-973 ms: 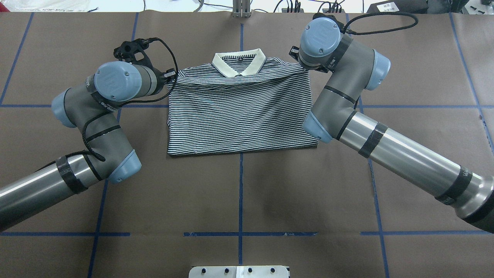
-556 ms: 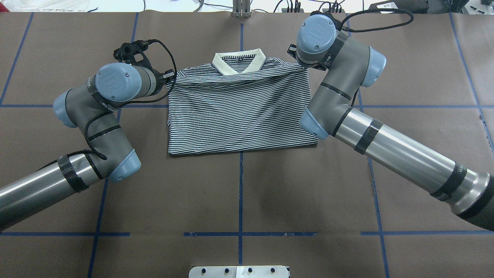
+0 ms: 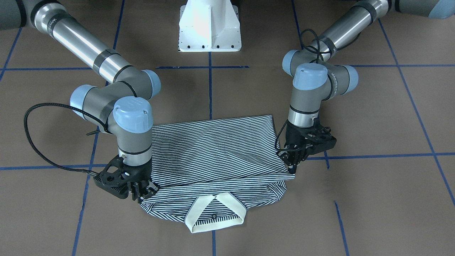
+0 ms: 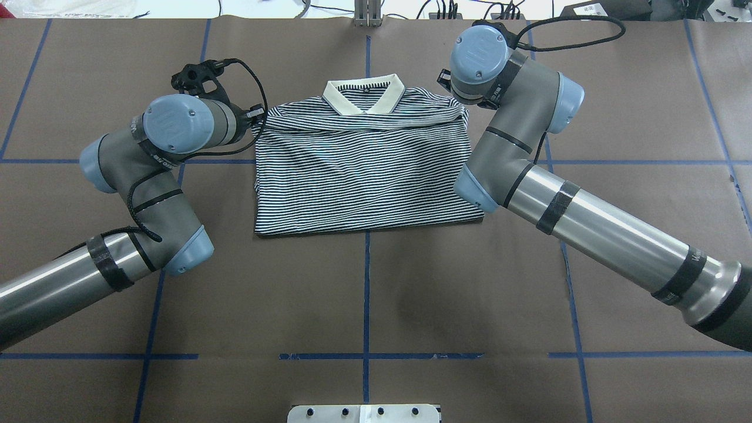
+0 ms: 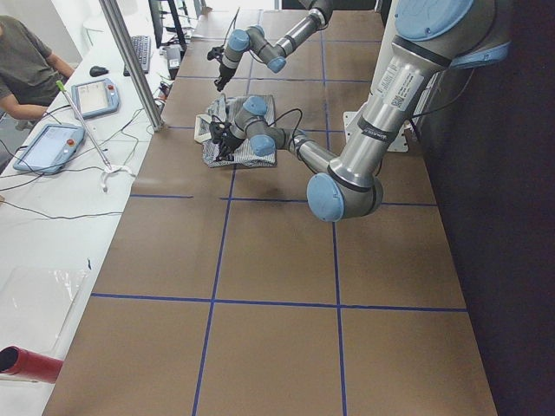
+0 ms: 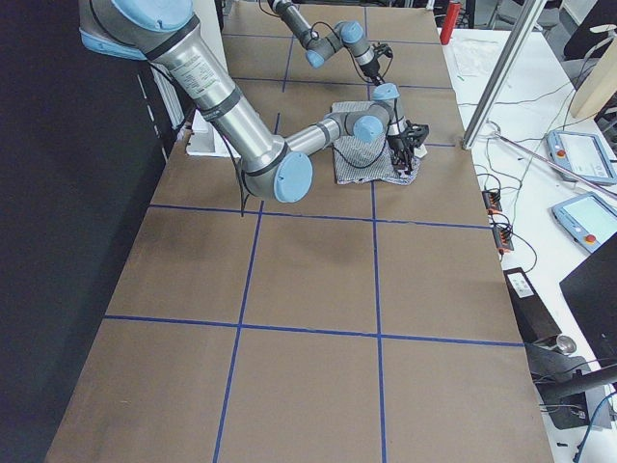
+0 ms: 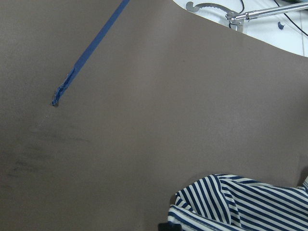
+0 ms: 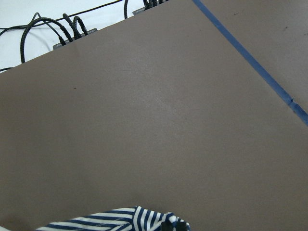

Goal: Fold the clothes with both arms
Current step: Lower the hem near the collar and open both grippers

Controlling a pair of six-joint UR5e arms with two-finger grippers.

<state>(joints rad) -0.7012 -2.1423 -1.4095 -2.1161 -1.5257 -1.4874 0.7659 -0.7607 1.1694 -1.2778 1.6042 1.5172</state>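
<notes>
A brown table (image 4: 294, 294) has blue tape lines (image 4: 366, 276) on it, and the robot's white base (image 3: 209, 25) stands at the near side. From above, the right arm (image 4: 517, 135) covers one side edge of the polo shirt (image 4: 364, 176), and its wrist hides its own gripper.

The shirt lies flat in the middle of the table, between the two arms. It is folded in half, so it is wider than it is long. Its long side runs from left to right. The cream collar (image 4: 392, 97) points away from the robot.

The left gripper (image 3: 292, 161) pinches one top corner of the folded layer. The right gripper (image 3: 144, 190) is opening and has let go of the other.
</notes>
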